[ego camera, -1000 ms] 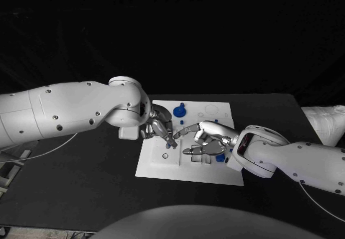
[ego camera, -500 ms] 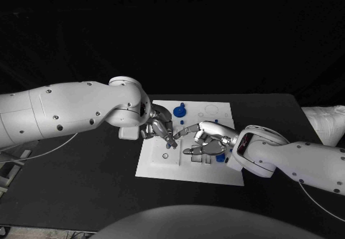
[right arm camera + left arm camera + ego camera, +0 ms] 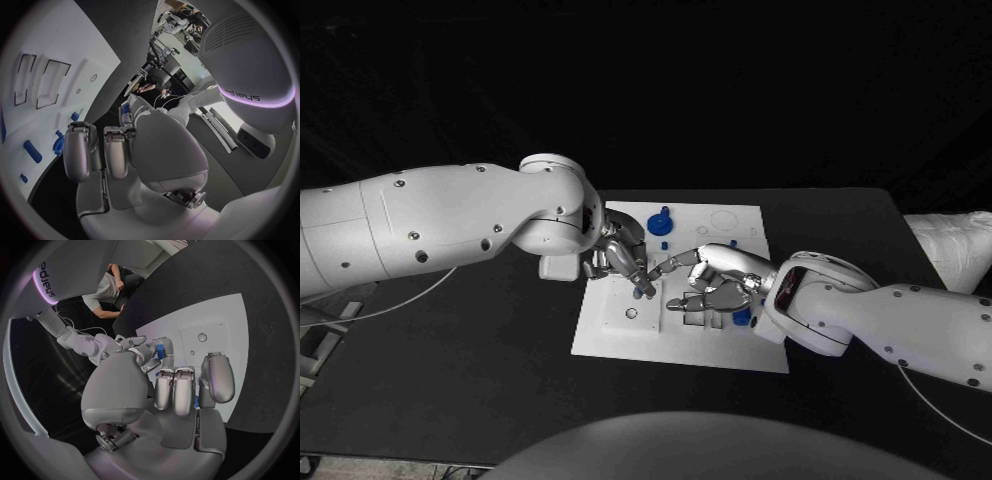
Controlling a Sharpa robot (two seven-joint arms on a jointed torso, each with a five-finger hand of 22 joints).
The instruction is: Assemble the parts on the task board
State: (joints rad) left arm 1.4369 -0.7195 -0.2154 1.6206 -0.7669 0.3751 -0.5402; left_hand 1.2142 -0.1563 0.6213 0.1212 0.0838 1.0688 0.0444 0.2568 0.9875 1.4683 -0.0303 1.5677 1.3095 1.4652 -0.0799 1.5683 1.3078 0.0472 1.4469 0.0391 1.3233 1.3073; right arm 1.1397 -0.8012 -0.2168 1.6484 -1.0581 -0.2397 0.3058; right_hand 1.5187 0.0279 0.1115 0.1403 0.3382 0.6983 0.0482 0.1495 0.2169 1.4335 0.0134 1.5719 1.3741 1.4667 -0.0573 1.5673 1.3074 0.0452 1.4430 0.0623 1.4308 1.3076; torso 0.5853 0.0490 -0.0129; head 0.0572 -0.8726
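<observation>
Blue part (image 3: 741,318) on the task board (image 3: 632,340), half hidden under the right hand (image 3: 718,280)

Robotics lab: black bench (image 3: 473,380) against a dark backdrop, a white task board (image 3: 733,345) at centre, cables (image 3: 387,300) trailing from the arms.

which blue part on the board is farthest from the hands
The blue part standing at the task board's far edge; the others sit under or beside the hands.
</observation>
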